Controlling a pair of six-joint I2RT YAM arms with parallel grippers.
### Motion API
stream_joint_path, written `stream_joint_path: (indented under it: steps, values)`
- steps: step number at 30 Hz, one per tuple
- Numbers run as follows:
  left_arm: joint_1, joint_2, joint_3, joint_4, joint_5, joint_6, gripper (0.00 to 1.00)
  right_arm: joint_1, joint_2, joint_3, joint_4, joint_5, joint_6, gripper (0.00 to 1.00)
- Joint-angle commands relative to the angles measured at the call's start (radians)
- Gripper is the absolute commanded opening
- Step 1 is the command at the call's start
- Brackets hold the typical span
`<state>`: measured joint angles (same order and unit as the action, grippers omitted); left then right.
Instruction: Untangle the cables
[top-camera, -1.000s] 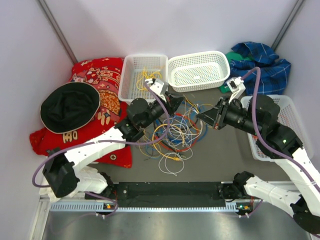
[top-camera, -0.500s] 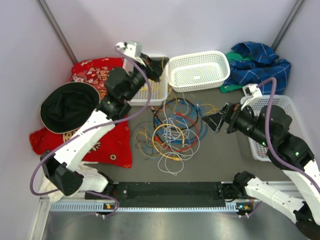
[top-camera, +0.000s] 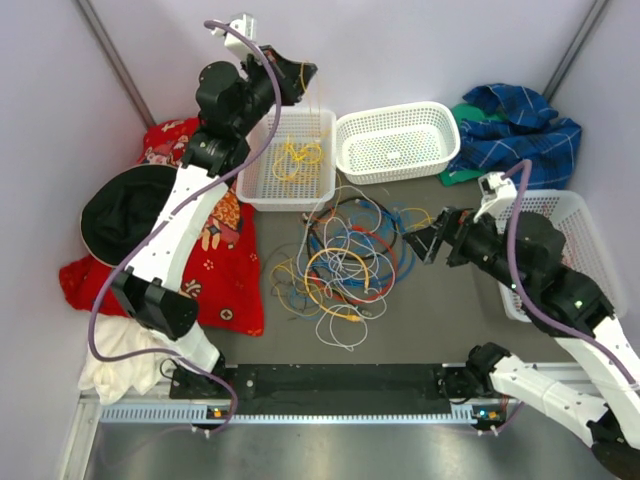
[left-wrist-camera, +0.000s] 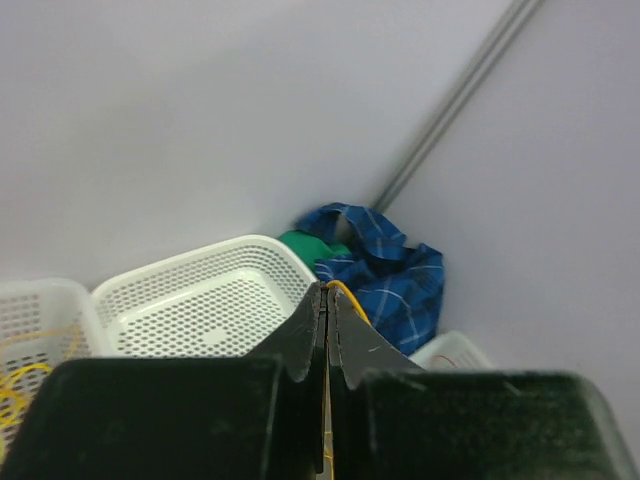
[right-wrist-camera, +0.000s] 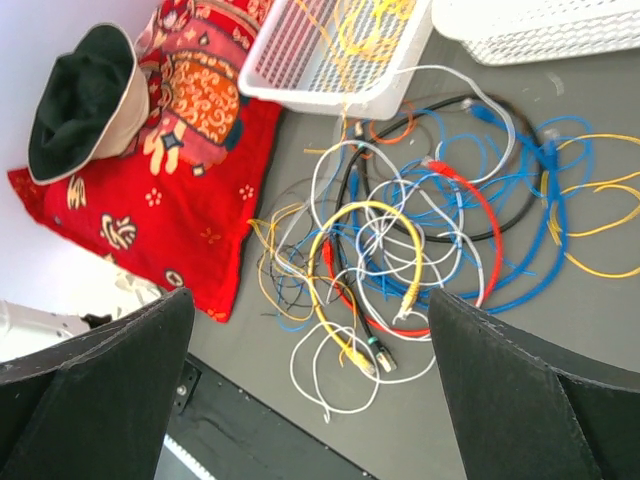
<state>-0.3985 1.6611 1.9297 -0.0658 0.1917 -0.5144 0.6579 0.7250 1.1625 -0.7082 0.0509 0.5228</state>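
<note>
Right, top camera first. The left arm (top-camera: 190, 205) reaches high toward the back wall, and the left jaws are up over the far-left white basket (top-camera: 252, 160), pinched together. A yellow cable (top-camera: 290, 155) lies coiled inside that basket, apart from everything else, so that looks like one strand sorted. The main heap of cables (top-camera: 345, 262) sits on the table (top-camera: 450, 330) just in front of the baskets: blue, orange, white, red, black and more yellow, loops laid over loops. The right jaws hang spread wide just beside the heap's right edge, holding nothing. The middle basket (top-camera: 350, 128) stands beside the first, and the right-hand basket (top-camera: 575, 198) is partly hidden under the right arm (top-camera: 560, 285). A red cloth (top-camera: 215, 270) with a black hat (top-camera: 135, 215) lies at the left, and a blue plaid cloth (top-camera: 525, 125) sits in the far corner.

Over to the left wrist. The jaws are shut tight, with a thin yellow cable (left-wrist-camera: 350, 295) peeking out between them. They're gripping it, I'd say, and it probably runs down to the heap below, though that part is out of sight here.

Now the right wrist. The dark fingers (right-wrist-camera: 100, 395) frame the shot, wide apart with nothing between them. Below, the cables (right-wrist-camera: 400, 230) sprawl across the table, a yellow loop over blue and white ones, small connectors showing at some ends. The white basket (right-wrist-camera: 320, 100) with its yellow coil sits just beyond.

My read is early days: a couple of cables out, and the bulk of the heap is yet to be pulled apart.
</note>
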Motion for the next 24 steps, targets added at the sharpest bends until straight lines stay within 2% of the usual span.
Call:
stream_joint_path:
  steps: [1, 5, 8, 13, 17, 24]
  values:
    - [-0.014, -0.046, 0.042, 0.040, 0.144, -0.113, 0.00, -0.004, 0.033, -0.064, 0.169, -0.089, 0.002, 0.99]
    - [-0.046, -0.078, 0.015, 0.038, 0.170, -0.136, 0.00, -0.004, 0.114, -0.078, 0.317, -0.121, 0.019, 0.99]
    - [-0.046, -0.096, 0.020, 0.011, 0.120, -0.115, 0.00, -0.003, 0.169, -0.067, 0.357, -0.141, 0.008, 0.99]
    - [-0.046, -0.075, 0.139, -0.025, 0.109, -0.114, 0.00, -0.001, 0.240, -0.105, 0.438, -0.141, -0.009, 0.99]
    - [-0.046, -0.077, 0.160, -0.008, 0.124, -0.150, 0.00, -0.003, 0.321, -0.116, 0.535, -0.148, -0.012, 0.99]
    - [-0.048, -0.118, 0.104, -0.002, 0.123, -0.151, 0.00, -0.003, 0.562, 0.000, 0.619, -0.187, -0.012, 0.99]
